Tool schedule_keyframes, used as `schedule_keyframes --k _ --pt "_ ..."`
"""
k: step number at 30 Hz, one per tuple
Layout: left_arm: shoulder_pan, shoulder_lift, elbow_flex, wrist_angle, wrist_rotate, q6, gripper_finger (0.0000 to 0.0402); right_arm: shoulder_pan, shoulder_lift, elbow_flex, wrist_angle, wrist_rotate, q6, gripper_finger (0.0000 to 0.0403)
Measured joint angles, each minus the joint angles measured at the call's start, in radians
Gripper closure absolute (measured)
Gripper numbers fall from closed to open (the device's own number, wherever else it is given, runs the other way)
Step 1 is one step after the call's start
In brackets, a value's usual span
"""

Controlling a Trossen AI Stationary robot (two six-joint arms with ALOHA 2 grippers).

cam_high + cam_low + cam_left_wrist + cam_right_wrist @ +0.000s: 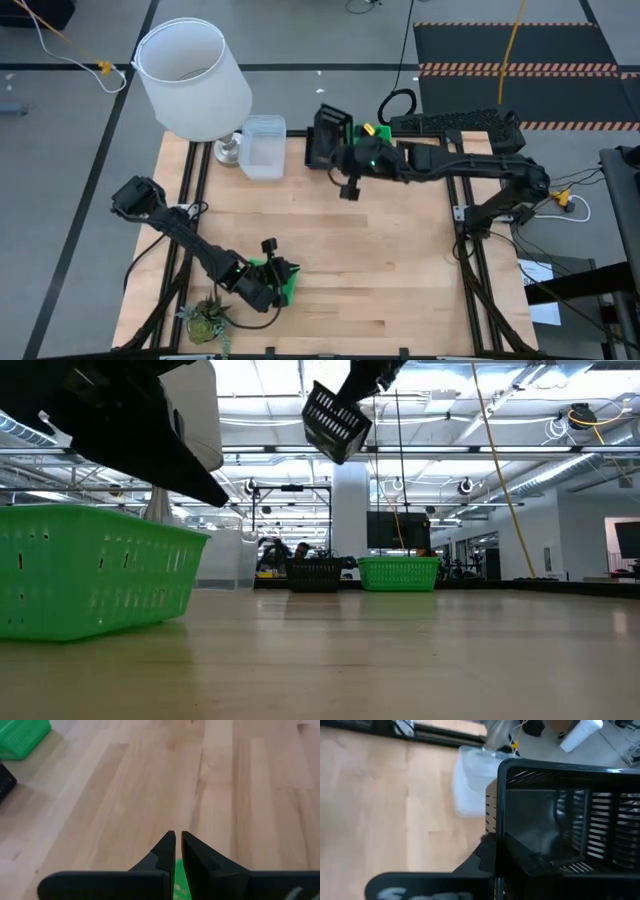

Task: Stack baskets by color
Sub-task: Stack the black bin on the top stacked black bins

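My left gripper (278, 278) is shut just above a bright green basket (90, 570) at the table's near left, beside the potted plant. My right gripper (338, 152) is shut on a black basket (335, 420) and holds it high over the table's far middle. Below it, a black basket (313, 573) and a green basket (398, 572) stand on their bases on the table. A clear basket stands to their left, by the lampshade. My left gripper holds its two fingers clear of the green basket's wall (178, 879); they slant down from the table's left. The basket stands upright below the fingers; its bottom looks down on the table. My right gripper grips the black basket's side wall at the rim (496, 807), one finger inside the basket and one outside. The fingers come from the table's right, slanting down. The basket is lifted clear of the table and hangs tilted.
A big white lampshade (190, 75) stands at the far left corner and a small potted plant (205, 320) at the near left. Bare wood fills the table's middle and near right (400, 280).
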Motion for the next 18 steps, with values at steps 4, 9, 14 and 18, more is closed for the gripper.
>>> schedule_keyframes --k 4,9,14,18 --pt "0.022 0.0 0.0 0.0 -0.004 0.042 0.0369 -0.061 0.03 0.003 0.073 -0.062 -0.064 0.0396" --pt "0.055 0.0 0.0 -0.007 -0.004 0.05 0.0369 -0.125 0.097 0.004 0.124 -0.076 -0.111 0.0395" --pt "0.068 0.0 0.0 -0.006 -0.001 0.058 0.0369 -0.182 0.195 0.004 0.154 -0.101 -0.143 0.0395" --pt "0.068 0.0 0.0 -0.02 0.002 0.068 0.0369 -0.216 0.28 0.002 0.188 -0.154 -0.165 0.0395"
